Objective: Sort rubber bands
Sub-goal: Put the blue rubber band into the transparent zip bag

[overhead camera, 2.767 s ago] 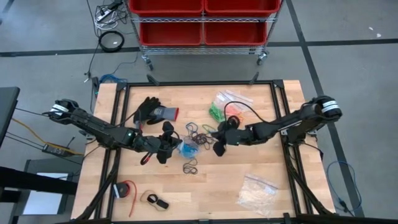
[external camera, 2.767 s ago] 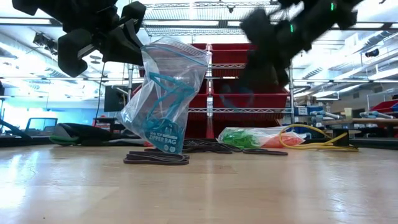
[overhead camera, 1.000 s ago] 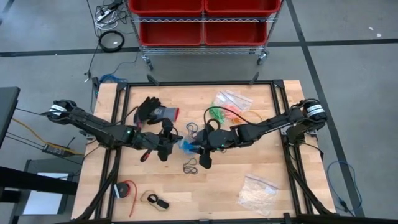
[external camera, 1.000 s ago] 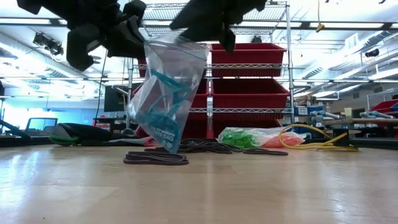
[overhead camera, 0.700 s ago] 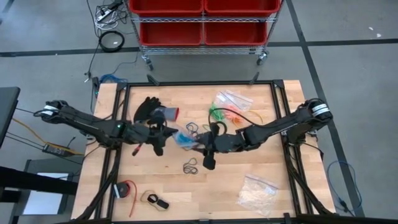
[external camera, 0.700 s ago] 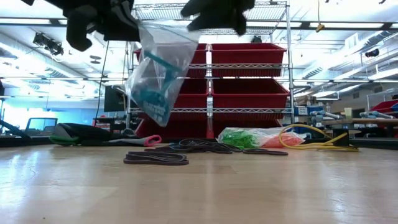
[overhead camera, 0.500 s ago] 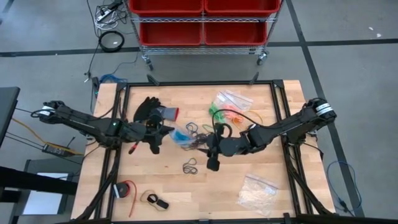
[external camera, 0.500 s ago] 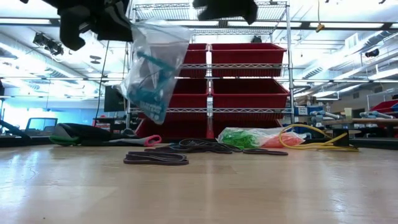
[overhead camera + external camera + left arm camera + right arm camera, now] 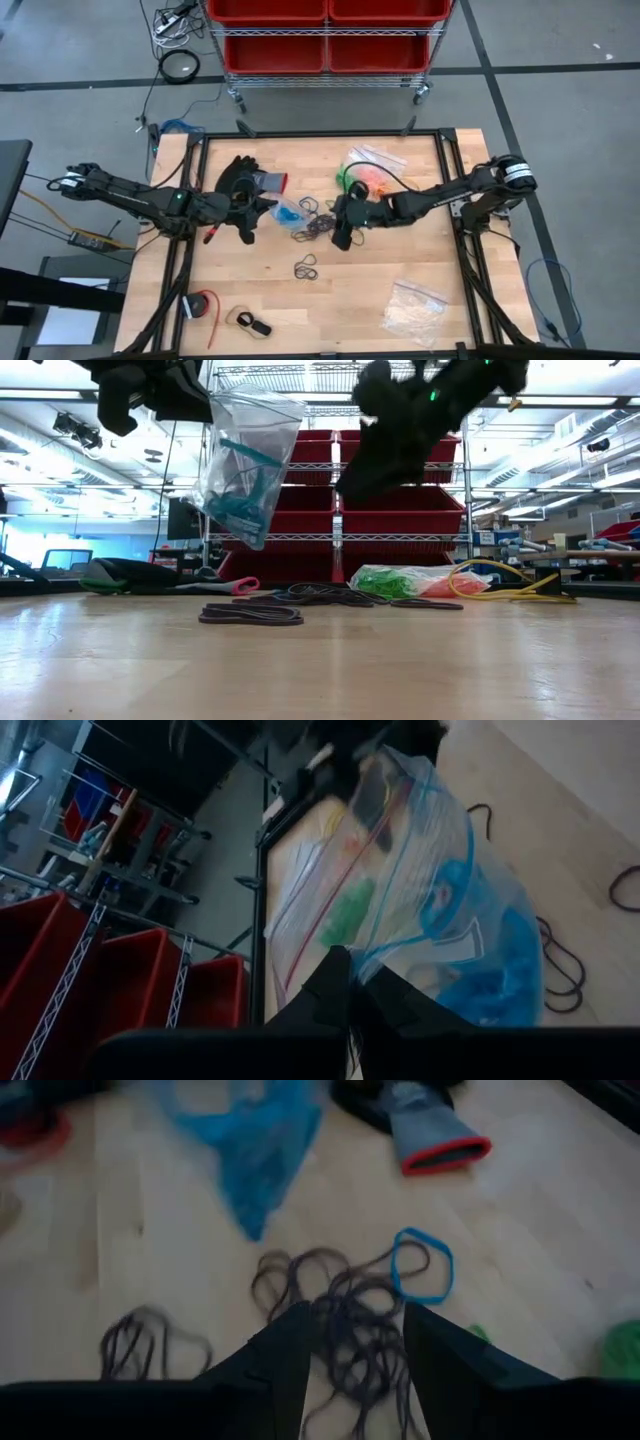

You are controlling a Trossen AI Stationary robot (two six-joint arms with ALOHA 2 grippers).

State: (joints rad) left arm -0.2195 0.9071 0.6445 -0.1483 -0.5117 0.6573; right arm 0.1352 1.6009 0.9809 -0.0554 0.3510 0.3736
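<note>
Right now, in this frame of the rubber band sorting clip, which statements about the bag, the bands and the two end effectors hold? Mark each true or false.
1. The left end effector holds the clear bag of blue bands off the table. True.
2. The right end effector is shut on a blue band. False: its fingers are open and empty above the pile of black bands.
3. A single blue band lies on the wood beside the black pile. True.
4. The black glove lies inside a red bin. False: it lies on the table, near the left arm.
5. A second bag with green and orange bands rests on the table. True.
</note>
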